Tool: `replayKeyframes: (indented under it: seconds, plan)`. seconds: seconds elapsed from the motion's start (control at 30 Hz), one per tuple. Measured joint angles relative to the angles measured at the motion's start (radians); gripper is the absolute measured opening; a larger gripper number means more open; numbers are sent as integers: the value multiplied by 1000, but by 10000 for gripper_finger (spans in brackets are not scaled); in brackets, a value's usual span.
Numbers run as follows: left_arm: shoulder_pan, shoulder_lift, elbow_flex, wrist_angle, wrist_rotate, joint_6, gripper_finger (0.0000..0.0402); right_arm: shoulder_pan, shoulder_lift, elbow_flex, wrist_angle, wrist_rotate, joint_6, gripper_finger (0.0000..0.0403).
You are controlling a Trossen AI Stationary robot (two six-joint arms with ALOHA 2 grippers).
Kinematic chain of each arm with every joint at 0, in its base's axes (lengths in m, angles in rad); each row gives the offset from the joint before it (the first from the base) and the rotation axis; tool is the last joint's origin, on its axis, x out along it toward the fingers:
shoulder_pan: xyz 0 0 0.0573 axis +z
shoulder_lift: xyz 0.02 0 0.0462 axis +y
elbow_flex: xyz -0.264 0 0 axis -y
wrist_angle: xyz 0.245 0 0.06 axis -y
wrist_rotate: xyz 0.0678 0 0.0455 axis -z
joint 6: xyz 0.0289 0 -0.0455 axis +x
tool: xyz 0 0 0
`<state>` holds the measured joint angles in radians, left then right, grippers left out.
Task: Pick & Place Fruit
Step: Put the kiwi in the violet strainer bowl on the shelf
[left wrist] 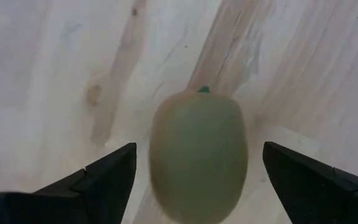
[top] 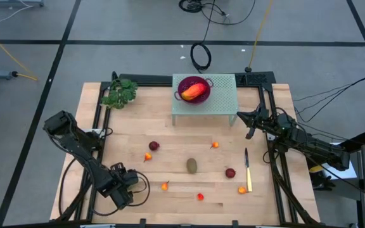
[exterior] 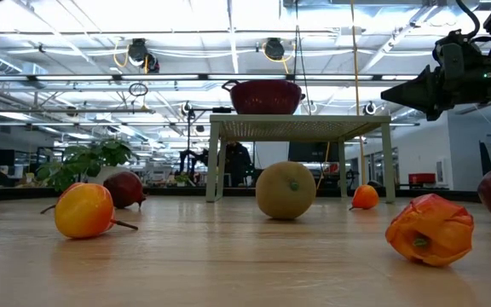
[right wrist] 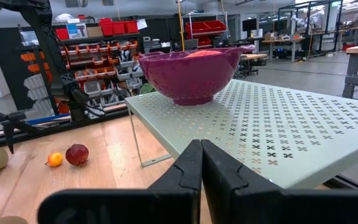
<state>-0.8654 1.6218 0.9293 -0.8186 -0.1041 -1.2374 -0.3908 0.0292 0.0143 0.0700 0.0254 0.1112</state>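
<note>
Sitting early in job: left gripper (top: 127,182) well front-left of bowl (top: 184,82), fingers (left wrist: 110,174) wide around kiwi (left wrist: 197,155), no grip yet. Second kiwi (top: 191,166) and small fruit loose on counter (top: 119,126) front of bowl. Only orange-red oval (top: 195,93) in bowl. Right gripper (right wrist: 201,144) near bowl's right, fingers pinched shut, empty.

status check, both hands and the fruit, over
Left hand open, kiwi between its fingers, not gripped. Right hand shut, empty, by the green stand. Orange-red fruit in bowl. Nothing blocking.
</note>
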Motion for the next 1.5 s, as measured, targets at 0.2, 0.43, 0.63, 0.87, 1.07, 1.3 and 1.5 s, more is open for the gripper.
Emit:
replayKeyframes:
  seconds: [0.2, 0.43, 0.63, 0.87, 1.07, 1.3, 1.5]
  plan:
    - [11, 0, -58, 80, 7, -1, 347, 0, 0, 0, 0, 0, 0, 0]
    - [14, 0, -65, 88, 26, 58, 302, 0, 0, 0, 0, 0, 0, 0]
    - [14, 0, -65, 91, 24, 49, 207, 0, 0, 0, 0, 0, 0, 0]
    - [14, 0, -62, 86, 14, 52, 199, 0, 0, 0, 0, 0, 0, 0]
    - [23, -23, -17, -30, -94, 57, 199, 0, 0, 0, 0, 0, 0, 0]
    - [103, -144, 35, -106, -223, 56, 199, 0, 0, 0, 0, 2, 0, 0]
    - [248, -272, 98, -104, -421, 81, 199, 0, 0, 0, 0, 3, 0, 0]
